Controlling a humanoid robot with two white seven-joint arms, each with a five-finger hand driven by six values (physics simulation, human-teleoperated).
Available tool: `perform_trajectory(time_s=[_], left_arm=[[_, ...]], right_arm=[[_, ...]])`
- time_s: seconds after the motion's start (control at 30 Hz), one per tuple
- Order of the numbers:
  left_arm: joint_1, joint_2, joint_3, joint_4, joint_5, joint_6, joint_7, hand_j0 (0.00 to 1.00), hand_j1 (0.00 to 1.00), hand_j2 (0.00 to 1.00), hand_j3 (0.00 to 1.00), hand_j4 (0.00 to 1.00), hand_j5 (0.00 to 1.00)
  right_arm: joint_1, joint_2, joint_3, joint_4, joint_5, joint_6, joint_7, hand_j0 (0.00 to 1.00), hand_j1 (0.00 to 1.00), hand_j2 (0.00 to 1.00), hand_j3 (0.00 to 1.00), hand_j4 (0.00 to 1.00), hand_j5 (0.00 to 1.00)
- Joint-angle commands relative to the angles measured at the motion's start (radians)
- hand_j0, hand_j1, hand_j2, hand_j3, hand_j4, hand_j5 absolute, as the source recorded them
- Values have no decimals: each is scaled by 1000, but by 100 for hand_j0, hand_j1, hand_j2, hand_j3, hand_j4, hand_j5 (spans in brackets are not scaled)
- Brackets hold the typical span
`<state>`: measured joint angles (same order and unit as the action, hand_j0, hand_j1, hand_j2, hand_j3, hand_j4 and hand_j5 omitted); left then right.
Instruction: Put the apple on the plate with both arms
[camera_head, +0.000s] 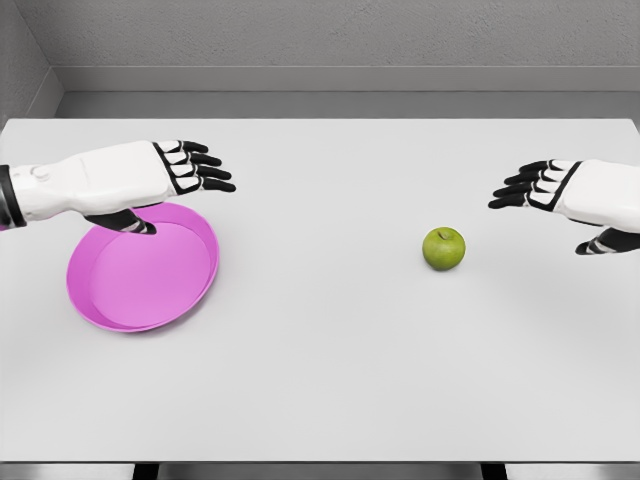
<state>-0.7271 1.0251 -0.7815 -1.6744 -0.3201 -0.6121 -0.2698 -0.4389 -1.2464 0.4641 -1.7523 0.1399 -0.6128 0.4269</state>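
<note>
Green and glossy, the small round apple (443, 248) sits on the plain white table (330, 380), down and to the inner side of the right hand (560, 192), near it but clearly apart, with bare tabletop between the fruit and the black fingertips. That white five-finger right hand, with its black finger joints, hangs above the table with its fingers extended and relaxed, thumb dropped below the palm, gripping nothing. The left hand (165, 175), of the same white and black build, hovers over the far rim of the shallow round pink plate (110, 300); its fingers are likewise stretched out and loose, its thumb pointing down toward the plate's inside, and it holds nothing either (whether the thumb actually touches the rim I cannot tell from this view). The plate lies mostly below and toward the near side of that left hand, and it has nothing in it. Apple and plate are well apart, the apple out on the right hand's side of the table. As a judgement, then, the task is at its very start: neither hand has closed on anything, the apple is not yet picked up, and the whole of the reaching, grasping, carrying across and setting down on the plate is left to do.
</note>
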Motion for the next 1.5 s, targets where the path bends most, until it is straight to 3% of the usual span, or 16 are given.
perform_trajectory(time_s=[0.0, 0.2, 0.23, 0.27, 0.33, 0.43, 0.53, 0.63, 0.7, 0.77, 0.87, 1.13, 1.47], left_arm=[[0, 1, 1, 1, 6, 1, -2, 100, 100, 100, 100, 100, 100], [0, 3, 8, 1, 4, 1, -2, 100, 100, 100, 100, 100, 100], [8, 6, 25, 1, 4, 1, -2, 100, 100, 100, 100, 100, 100], [8, 6, 30, 1, 4, 1, -3, 100, 100, 100, 100, 100, 100], [8, 9, 36, -1, 4, 1, -11, 100, 100, 100, 100, 100, 100], [6, 10, 42, -1, 6, 1, -32, 100, 100, 100, 100, 100, 100], [8, 9, 54, -2, 6, 1, -65, 100, 100, 100, 100, 100, 100], [8, 9, 54, -2, 6, 1, -66, 100, 100, 100, 100, 100, 100], [5, 10, 56, -2, 6, 1, -66, 100, 100, 100, 100, 100, 100], [8, 12, 57, -5, 7, 1, -68, 100, 100, 100, 100, 100, 100], [8, 13, 58, -5, 7, 1, -68, 100, 100, 100, 100, 100, 100], [8, 13, 56, -5, 9, 1, -68, 100, 100, 100, 100, 100, 100], [8, 13, 58, -5, 9, 1, -68, 100, 100, 100, 100, 100, 100]], right_arm=[[-1, -2, -1, -1, -8, 2, 1, 100, 100, 100, 100, 100, 100], [-15, 8, -1, -1, -10, 2, 1, 100, 100, 100, 100, 100, 100], [-20, 8, -1, -1, -31, 2, 93, 100, 100, 100, 100, 100, 100], [-20, 21, 11, 2, -127, 2, 184, 100, 100, 100, 100, 100, 100], [-75, 111, 100, 28, -328, 2, 184, 100, 100, 100, 100, 100, 100], [-118, 194, 177, 43, -347, 2, 184, 100, 100, 100, 100, 100, 100], [-118, 286, 189, 56, -378, 2, 184, 100, 100, 100, 100, 100, 100], [-118, 321, 180, 93, -361, 2, 184, 100, 100, 100, 100, 100, 100], [-119, 324, 169, 91, -263, 2, 184, 100, 100, 100, 100, 100, 100], [-119, 327, 171, 108, -282, 2, 184, 100, 100, 100, 100, 100, 100], [-121, 367, 174, 209, -287, 2, 184, 100, 100, 100, 100, 100, 100], [-106, 343, 216, 218, -287, 2, 184, 100, 100, 100, 100, 100, 100], [-118, 357, 223, 313, -316, 2, 184, 100, 100, 100, 100, 100, 100]])
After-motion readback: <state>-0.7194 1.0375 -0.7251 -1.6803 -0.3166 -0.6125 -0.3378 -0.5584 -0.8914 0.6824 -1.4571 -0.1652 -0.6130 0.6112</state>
